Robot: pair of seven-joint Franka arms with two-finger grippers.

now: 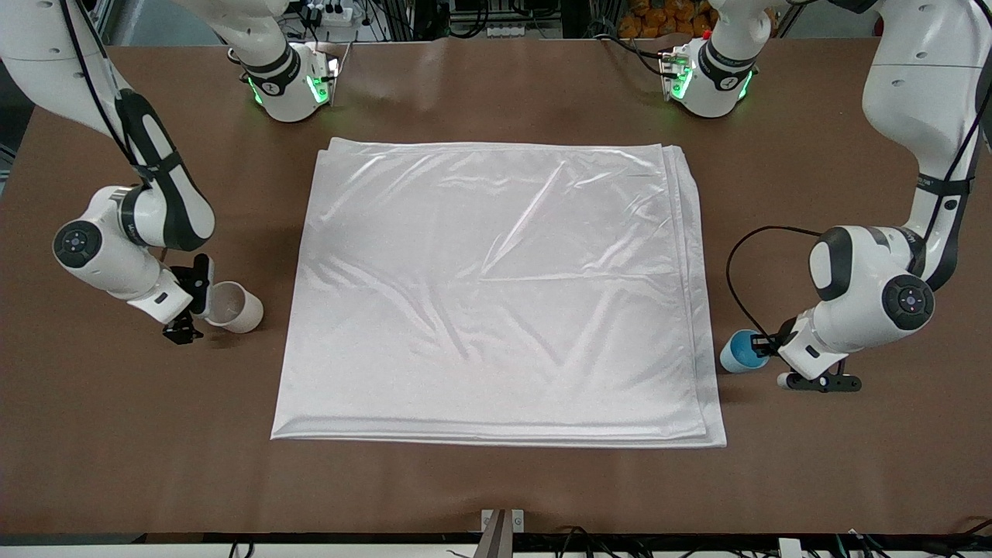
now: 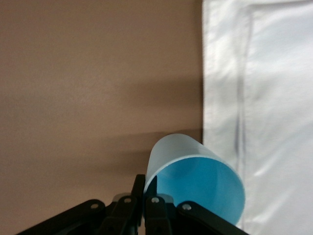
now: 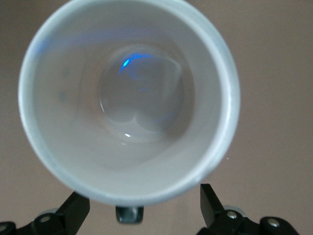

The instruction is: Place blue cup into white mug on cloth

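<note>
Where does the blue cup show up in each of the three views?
Front view: the blue cup is upright, beside the cloth edge at the left arm's end, held in the left claw.
Left wrist view: the cup sits low in the picture, its rim at the claw's fingers.
Right wrist view: not in it.
Shared landmark: the cloth's edge, seen in the front and left wrist views.

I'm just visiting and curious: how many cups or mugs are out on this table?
2. The white mug stands upright by the right pincer, off the cloth. The blue cup is held upright in the left pincer, beside the cloth's other edge.
</note>
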